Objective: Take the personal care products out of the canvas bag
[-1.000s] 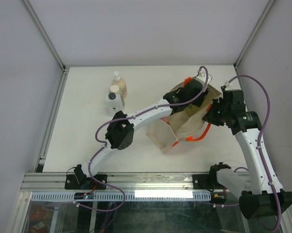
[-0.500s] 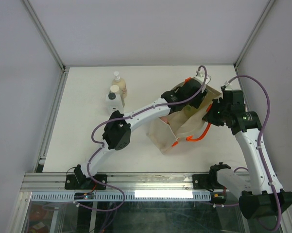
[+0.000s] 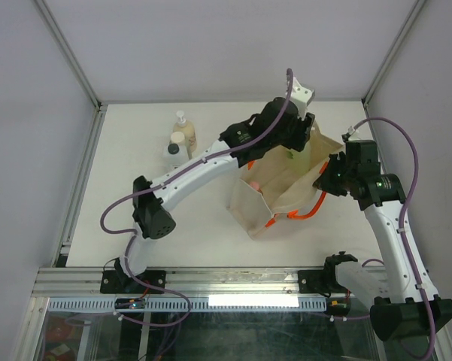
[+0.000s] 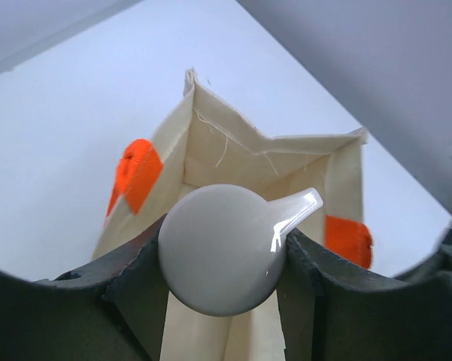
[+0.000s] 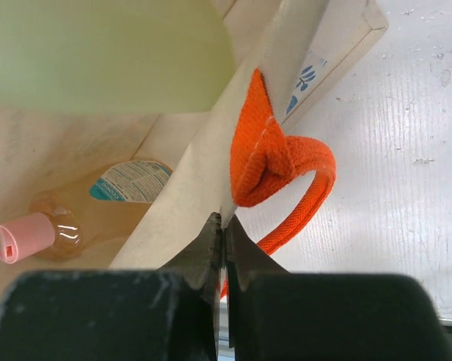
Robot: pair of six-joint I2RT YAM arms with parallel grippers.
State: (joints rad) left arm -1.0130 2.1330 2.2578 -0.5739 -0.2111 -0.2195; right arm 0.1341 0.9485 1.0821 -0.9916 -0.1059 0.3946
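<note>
Left gripper (image 4: 222, 259): fingers clamped on the pale green bottle (image 5: 98, 53) just under its round cap (image 4: 214, 248). The bottle hangs upright, long axis vertical, over the open mouth of the canvas bag (image 3: 248, 214); whether its base is above the rim cannot be told. Right gripper (image 5: 224, 239): fingers pinched together on the bag's right rim beside the orange handle (image 5: 286, 177). Judgement: the way out is up, then left toward the pump bottle (image 3: 184, 128) standing on the table. A pink-capped bottle (image 5: 68, 218) stands upright inside the bag
</note>
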